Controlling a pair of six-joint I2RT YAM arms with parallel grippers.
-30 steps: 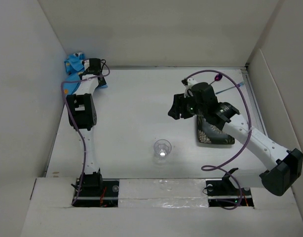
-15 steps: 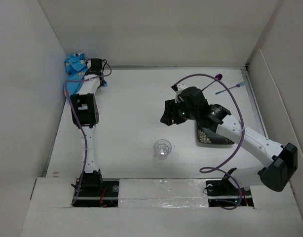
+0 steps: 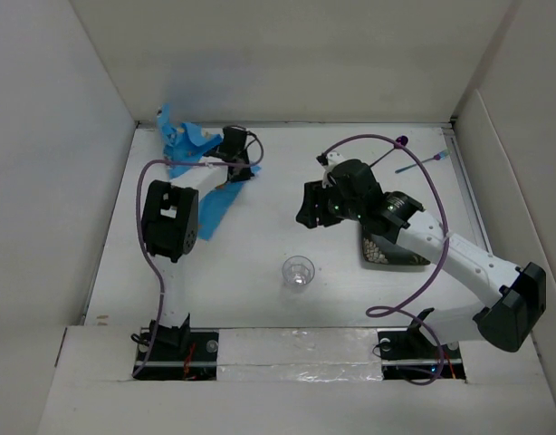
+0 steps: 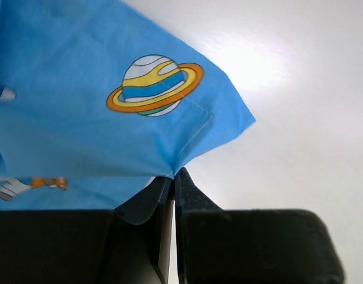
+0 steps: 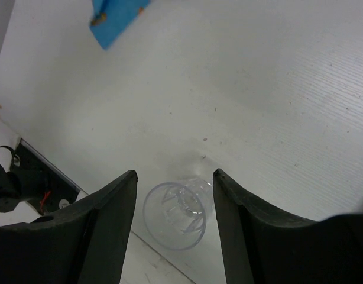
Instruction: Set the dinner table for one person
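The white surface (image 3: 269, 181) fills the floor of the booth, with white walls on the left, far and right sides and both arm bases at its near edge.

The left arm reaches to the far side, left of the middle. Its gripper (image 3: 240, 163) is clenched on a blue cloth (image 3: 216, 207). In the wrist view the two fingers (image 4: 187, 207) press together with an edge of the cloth (image 4: 110, 118) pinched between them. A ringed planet is printed beside the pinch. The cloth hangs crumpled from the far-left corner toward the middle, partly lifted off the surface (image 4: 300, 89).

The right arm stretches from the near-right corner toward the middle. Its gripper (image 3: 309, 210) is released, and its fingers (image 5: 104, 225) stand wide apart above the bare surface (image 5: 258, 89), touching nothing. A clear glass (image 3: 298, 272) stands upright near the middle of the near edge. From the wrist it shows low between the fingers, apart from both (image 5: 178, 213). A corner of the cloth (image 5: 113, 21) shows at the top of that view.

A dark patterned item (image 3: 391, 252) lies flat toward the right edge, partly under the right arm. I cannot tell if it is a plate or a mat. Two thin utensils lie at the far-right corner, one purple-headed (image 3: 400, 142) and one with a blue tip (image 3: 423, 163).
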